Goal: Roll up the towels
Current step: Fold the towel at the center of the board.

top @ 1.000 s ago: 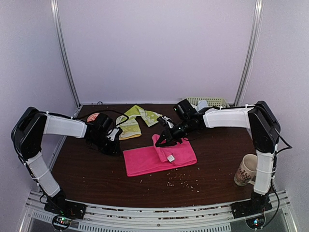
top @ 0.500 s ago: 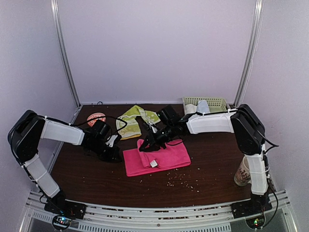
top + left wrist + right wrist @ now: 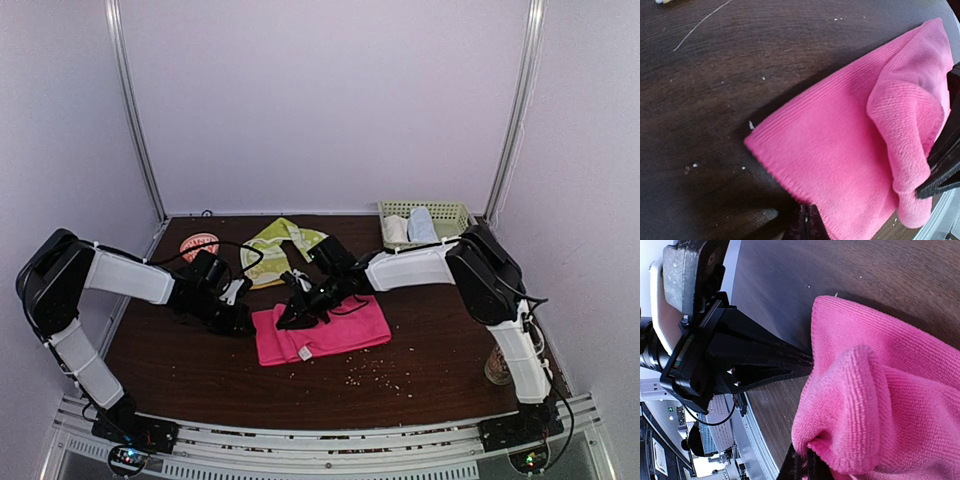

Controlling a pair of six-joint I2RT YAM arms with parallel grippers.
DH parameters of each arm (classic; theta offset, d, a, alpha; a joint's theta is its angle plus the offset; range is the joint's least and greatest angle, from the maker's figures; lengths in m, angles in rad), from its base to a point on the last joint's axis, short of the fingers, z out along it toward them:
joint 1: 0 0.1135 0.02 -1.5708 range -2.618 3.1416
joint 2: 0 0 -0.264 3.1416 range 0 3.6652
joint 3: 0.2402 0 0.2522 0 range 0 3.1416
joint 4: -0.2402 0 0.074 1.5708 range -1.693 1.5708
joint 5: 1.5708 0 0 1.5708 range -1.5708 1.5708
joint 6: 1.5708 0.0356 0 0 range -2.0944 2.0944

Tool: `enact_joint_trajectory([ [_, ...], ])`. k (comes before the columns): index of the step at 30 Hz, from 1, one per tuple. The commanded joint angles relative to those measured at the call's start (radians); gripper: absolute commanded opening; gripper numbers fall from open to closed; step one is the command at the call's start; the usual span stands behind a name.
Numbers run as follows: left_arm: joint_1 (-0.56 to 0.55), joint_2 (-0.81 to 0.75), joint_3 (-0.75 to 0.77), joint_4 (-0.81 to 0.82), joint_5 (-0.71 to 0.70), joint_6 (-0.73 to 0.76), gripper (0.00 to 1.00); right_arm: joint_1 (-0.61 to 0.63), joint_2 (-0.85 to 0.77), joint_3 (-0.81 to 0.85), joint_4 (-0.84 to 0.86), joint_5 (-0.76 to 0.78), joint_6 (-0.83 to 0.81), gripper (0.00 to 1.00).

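Observation:
The hot-pink towel (image 3: 335,330) lies on the dark table, its far-right part folded back over itself toward the left. My right gripper (image 3: 290,318) is shut on that folded pink edge, which bulges around its fingertips in the right wrist view (image 3: 807,462). My left gripper (image 3: 240,318) is shut at the towel's left edge, its fingertips meeting the hem in the left wrist view (image 3: 807,220). The pink towel fills the right part of that view (image 3: 840,155). The yellow-green patterned cloth (image 3: 275,250) lies crumpled behind, untouched.
A pale green basket (image 3: 445,210) at the back right holds a white and a light-blue rolled cloth. A round pink object (image 3: 200,246) lies at the back left. A mug (image 3: 495,368) stands front right, partly behind the right arm. Crumbs dot the table's front.
My right gripper has moved left, dragging the towel's right end over itself, so the pink towel is shorter and shifted left. My left gripper has stayed at the left edge.

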Motion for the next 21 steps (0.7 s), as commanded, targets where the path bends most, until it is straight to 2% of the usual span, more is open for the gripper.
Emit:
enact_joint_trajectory([
  [1,-0.005,0.000,-0.024,0.025,0.001,-0.006,0.00,0.016,0.027,0.059,0.061,-0.039,0.024,0.00],
  [16,-0.005,-0.032,-0.041,0.002,-0.021,-0.012,0.00,0.029,0.085,0.113,0.151,-0.067,0.094,0.02],
  [18,-0.005,-0.037,-0.040,-0.006,-0.026,-0.012,0.00,0.034,0.091,0.121,0.164,-0.085,0.101,0.08],
  [21,-0.005,-0.053,-0.040,-0.024,-0.060,-0.019,0.00,0.043,0.094,0.148,0.169,-0.118,0.088,0.24],
])
